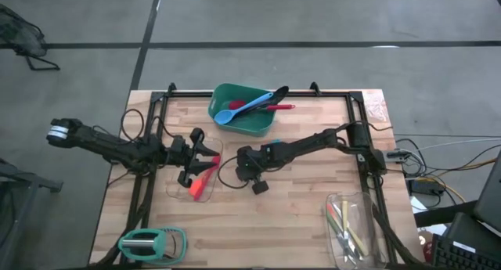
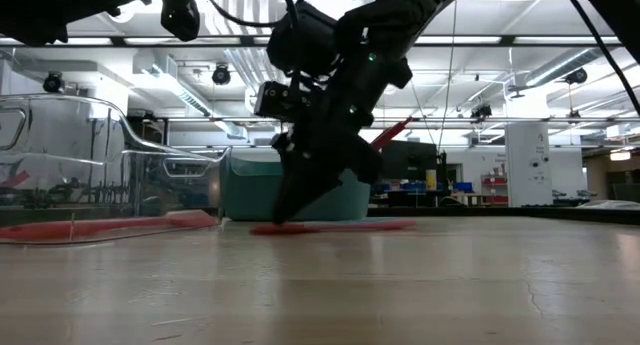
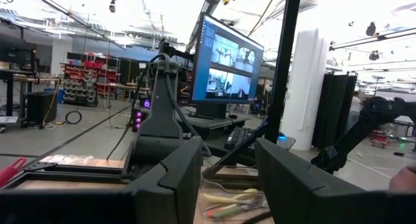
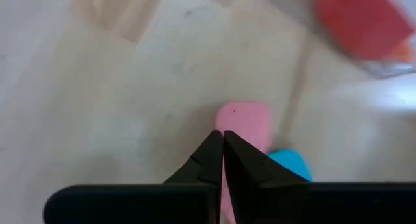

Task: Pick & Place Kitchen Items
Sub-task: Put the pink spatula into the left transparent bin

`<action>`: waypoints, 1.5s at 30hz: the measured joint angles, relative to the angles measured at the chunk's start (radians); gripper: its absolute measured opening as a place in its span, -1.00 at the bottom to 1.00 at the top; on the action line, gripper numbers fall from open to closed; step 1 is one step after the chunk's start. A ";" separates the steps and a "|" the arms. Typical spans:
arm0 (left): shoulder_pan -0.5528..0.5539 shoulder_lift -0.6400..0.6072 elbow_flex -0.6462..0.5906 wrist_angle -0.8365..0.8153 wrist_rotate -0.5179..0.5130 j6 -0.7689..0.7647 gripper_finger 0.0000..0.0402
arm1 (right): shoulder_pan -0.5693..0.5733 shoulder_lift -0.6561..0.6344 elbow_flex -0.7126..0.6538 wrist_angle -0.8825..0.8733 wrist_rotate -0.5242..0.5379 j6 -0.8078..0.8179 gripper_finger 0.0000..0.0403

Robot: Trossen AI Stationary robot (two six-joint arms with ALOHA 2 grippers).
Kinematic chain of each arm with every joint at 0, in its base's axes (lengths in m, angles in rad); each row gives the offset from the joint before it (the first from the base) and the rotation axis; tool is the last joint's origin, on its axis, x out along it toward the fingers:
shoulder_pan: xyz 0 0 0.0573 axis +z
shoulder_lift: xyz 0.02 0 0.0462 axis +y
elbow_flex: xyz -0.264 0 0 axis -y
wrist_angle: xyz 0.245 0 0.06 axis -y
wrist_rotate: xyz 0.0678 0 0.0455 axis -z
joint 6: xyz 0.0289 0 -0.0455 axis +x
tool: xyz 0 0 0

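A pink utensil (image 4: 244, 123) lies flat on the wooden table (image 1: 313, 199), with a teal piece (image 4: 289, 162) beside it. My right gripper (image 4: 223, 138) points steeply down near the table's middle (image 1: 249, 174), shut at the utensil's end. In the low view the utensil (image 2: 340, 226) stretches along the tabletop away from the fingertips. My left gripper (image 3: 227, 178) stands open above a clear glass tray (image 1: 182, 193), touching nothing. A red-orange spatula (image 1: 202, 181) lies in that tray. My right gripper has its two fingers closed together on the near end of the pink utensil (image 4: 229, 120), coming from above at a steep slant. The fingertips (image 2: 287, 217) cover the place of contact. The utensil lies flat on the table.
The green tub (image 1: 244, 110) at the far middle holds a blue spoon (image 1: 243, 108), a black slotted spoon and a red utensil. A second clear tray (image 1: 352, 223) with several utensils stands near right. A teal object (image 1: 153, 243) lies near left. Bare wood lies between them.
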 joint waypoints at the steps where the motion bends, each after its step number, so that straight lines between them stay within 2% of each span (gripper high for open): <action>1: 0.000 0.000 0.000 0.000 0.000 0.000 -0.25 | 0.002 -0.007 0.000 0.001 0.008 -0.002 -0.96; 6: 0.000 0.000 0.000 -0.002 0.000 0.000 -0.25 | -0.008 -0.022 0.000 0.039 0.006 0.032 -0.96; 10: 0.000 0.000 0.000 -0.007 0.000 0.000 -0.25 | -0.023 -0.015 0.000 0.056 -0.070 0.074 -0.84; 15: 0.000 0.000 0.000 -0.010 0.000 0.000 -0.25 | -0.036 -0.014 0.000 0.056 -0.068 0.136 -0.52; 23: 0.000 0.000 0.000 -0.012 0.000 0.003 -0.25 | -0.034 -0.011 -0.001 0.060 -0.070 0.139 0.10; 30: 0.000 0.000 0.000 -0.012 0.000 0.003 -0.25 | -0.035 0.003 -0.008 0.111 -0.096 0.183 0.41; 33: 0.000 0.000 0.000 -0.012 -0.001 0.003 -0.25 | -0.035 0.032 -0.009 0.119 -0.136 0.201 0.45; 37: 0.000 0.000 0.000 -0.013 -0.001 0.003 -0.25 | -0.035 0.069 -0.006 0.139 -0.135 0.203 0.41; 42: 0.000 0.000 0.000 -0.013 -0.001 0.003 -0.25 | -0.039 0.095 0.001 0.144 -0.130 0.229 0.24; 45: 0.000 0.000 0.000 -0.013 -0.001 0.003 -0.25 | -0.039 0.097 0.002 0.133 -0.087 0.222 0.08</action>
